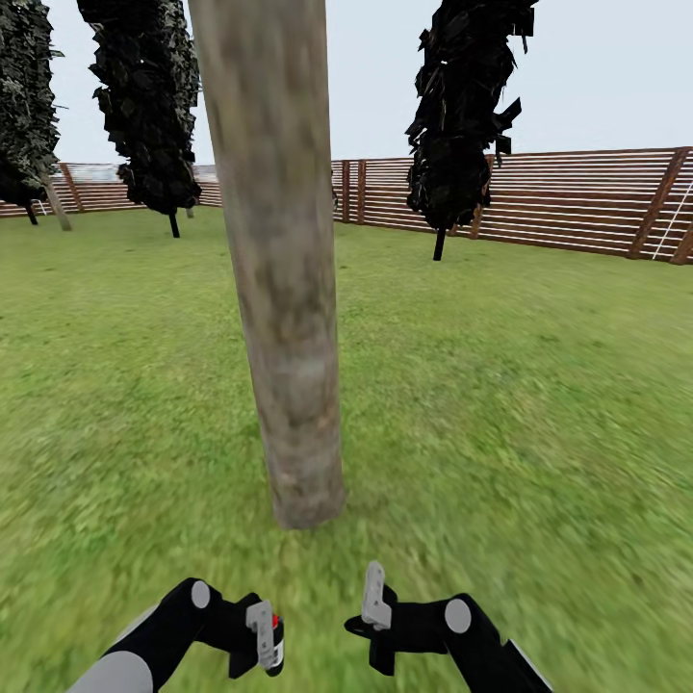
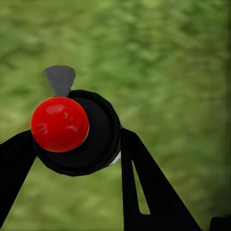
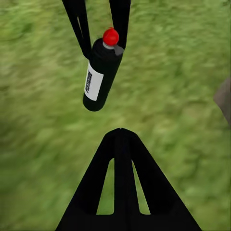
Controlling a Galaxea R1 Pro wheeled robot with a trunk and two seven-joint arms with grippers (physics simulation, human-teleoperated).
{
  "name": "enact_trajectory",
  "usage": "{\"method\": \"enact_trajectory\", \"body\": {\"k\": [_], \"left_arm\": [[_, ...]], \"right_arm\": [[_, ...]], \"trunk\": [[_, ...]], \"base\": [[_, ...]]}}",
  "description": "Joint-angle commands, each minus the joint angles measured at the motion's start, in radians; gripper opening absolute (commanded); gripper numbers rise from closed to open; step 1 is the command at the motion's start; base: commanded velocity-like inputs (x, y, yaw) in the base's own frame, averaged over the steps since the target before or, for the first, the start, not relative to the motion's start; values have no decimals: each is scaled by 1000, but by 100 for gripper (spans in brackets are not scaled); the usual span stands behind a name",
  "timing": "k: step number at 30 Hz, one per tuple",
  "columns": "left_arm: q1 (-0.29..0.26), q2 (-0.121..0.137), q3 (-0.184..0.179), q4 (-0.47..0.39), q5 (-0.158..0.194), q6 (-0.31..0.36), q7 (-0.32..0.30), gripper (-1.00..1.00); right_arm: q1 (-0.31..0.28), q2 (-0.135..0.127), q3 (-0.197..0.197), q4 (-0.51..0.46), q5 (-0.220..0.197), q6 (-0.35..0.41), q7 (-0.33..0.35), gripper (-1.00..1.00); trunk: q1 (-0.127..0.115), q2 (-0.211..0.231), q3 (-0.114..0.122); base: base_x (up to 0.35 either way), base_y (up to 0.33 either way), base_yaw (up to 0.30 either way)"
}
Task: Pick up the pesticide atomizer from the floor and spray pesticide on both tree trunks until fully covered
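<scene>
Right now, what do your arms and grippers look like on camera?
Both arms are glossy black with round light-grey joint caps. The left gripper and right gripper show black fingers and a pale grey part on each wrist in the head view; the wrist views show black, tapering fingers with slot cutouts. No cables or markings visible.

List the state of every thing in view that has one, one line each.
Pesticide atomizer: lifted off the grass, held between the left gripper's fingers.
Left gripper: shut on the atomizer.
Right gripper: shut, empty.
Tree trunk: upright, no mist visible on it.
</scene>
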Motion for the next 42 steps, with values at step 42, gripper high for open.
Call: {"method": "enact_trajectory", "body": {"k": [42], "left_arm": [[5, -90, 6, 1, 17, -73, -103, -100]], "right_arm": [[-8, 4, 6, 0, 0, -2, -1, -100]], "trunk": [[0, 0, 0]], "base": [[0, 0, 0]]}}
